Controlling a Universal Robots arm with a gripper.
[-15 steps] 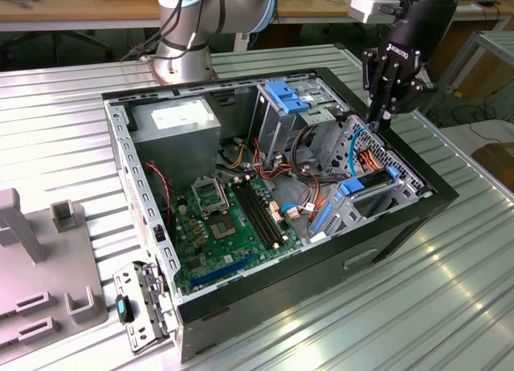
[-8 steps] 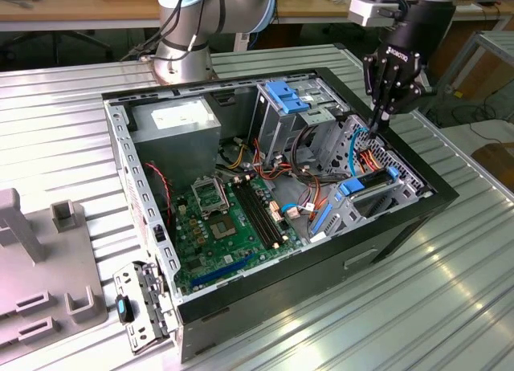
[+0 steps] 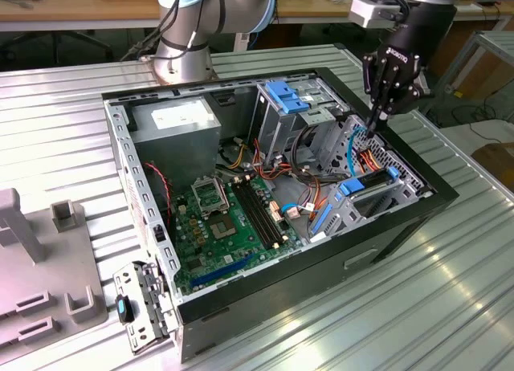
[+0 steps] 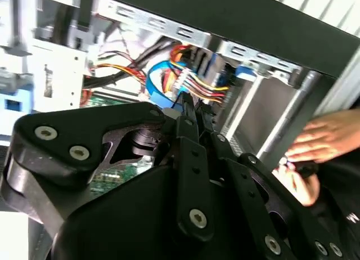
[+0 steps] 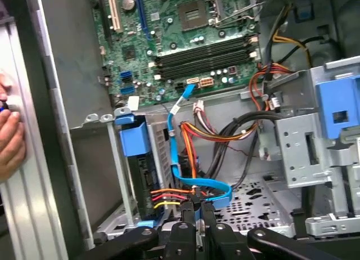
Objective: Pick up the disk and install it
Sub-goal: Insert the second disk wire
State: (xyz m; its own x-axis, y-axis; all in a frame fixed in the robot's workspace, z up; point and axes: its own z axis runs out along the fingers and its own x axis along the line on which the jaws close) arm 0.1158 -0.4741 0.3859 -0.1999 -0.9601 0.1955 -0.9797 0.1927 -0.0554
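Ribbed aluminium worktop, silvery and reflective, carries an open black desktop computer case lying on its side near the middle. At the exterior view's left edge sits a grey moulded fixture, and a detached metal bracket lies just beside the case's near corner.

Inside the case: a green motherboard with dark memory slots and a bare processor socket, a grey sheet-metal power supply at the far corner, and a perforated steel drive cage. The disk — a dark slab framed by its bright blue plastic carrier — sits tilted in the drive bay along the case's edge at the exterior view's right, so it looks already seated or nearly so.

The black gripper hangs over the far end of that bay, its slim fingers drawn narrow with their tips at the blue data cable and the red, yellow and orange power leads; I judge them pinching at the connector, though whether anything is truly held I cannot tell.

A person's hands, holding something small, are beyond the case, away from the arm.

Risks, as I judge them: the fingertips could snag the soft looped cables and drag a plug loose; the thin stamped steel edges could catch a lead; the person's hands could be struck if they reached in.
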